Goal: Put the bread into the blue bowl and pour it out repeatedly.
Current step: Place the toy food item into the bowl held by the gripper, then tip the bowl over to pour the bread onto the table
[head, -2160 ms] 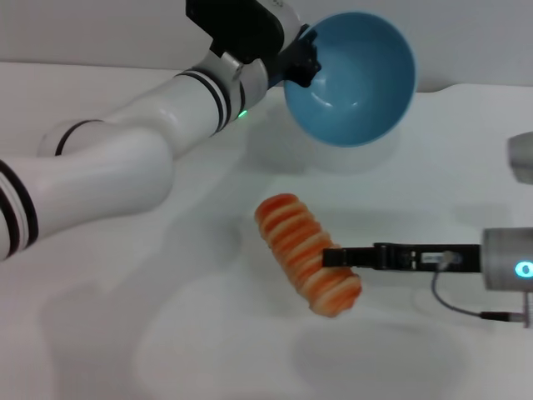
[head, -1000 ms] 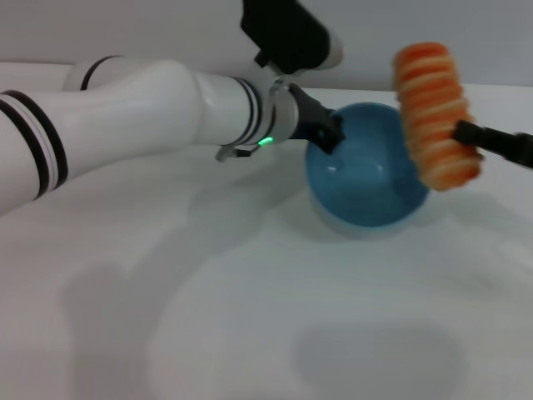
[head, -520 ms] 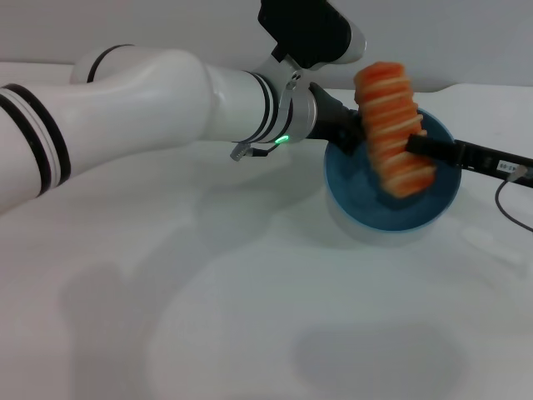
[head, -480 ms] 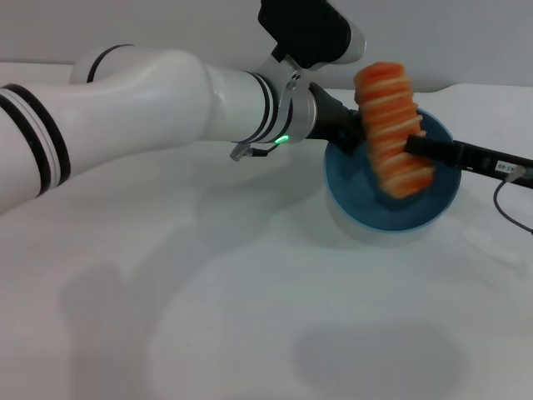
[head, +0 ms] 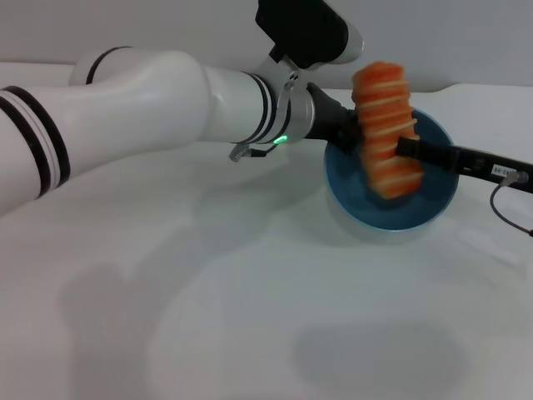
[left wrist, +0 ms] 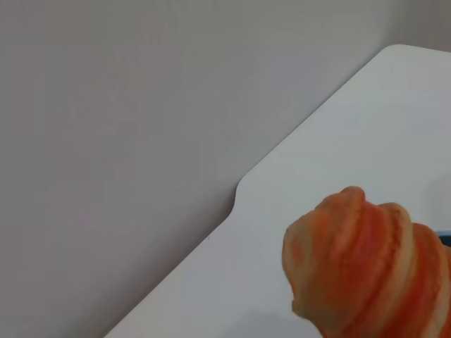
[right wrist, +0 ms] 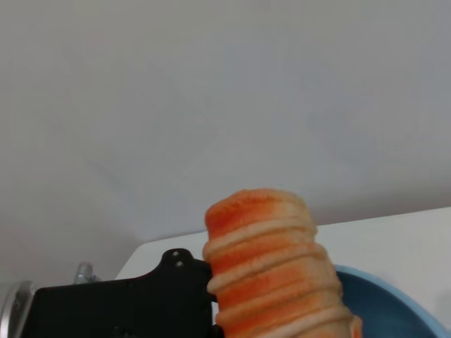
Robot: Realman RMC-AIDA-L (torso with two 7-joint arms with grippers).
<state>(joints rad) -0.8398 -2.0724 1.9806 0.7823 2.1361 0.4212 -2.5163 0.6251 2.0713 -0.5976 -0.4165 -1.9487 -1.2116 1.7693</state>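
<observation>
In the head view, the left arm reaches from the left side across the white tabletop (head: 250,333), bent at the elbow, with its forearm pointing to the right. The left pincer (head: 343,133) is closed on the far-left rim of the blue bowl (head: 391,212), which stands upright on the tabletop. The right pincer (head: 405,148) comes in from the right edge as a thin black bar, almost level, and it is pinching the bread (head: 386,129) at its lower half. The bread stands nearly upright, with its lower end inside the bowl and its upper end above the rim.

In the left wrist view, only one rounded end of the bread (left wrist: 370,264) shows, before the pale wall (left wrist: 141,141) and the tabletop edge.

In the right wrist view, the bread (right wrist: 271,264) rises upright, with the blue bowl (right wrist: 391,303) just behind its lower part and the black left pincer (right wrist: 127,303) beside it.
</observation>
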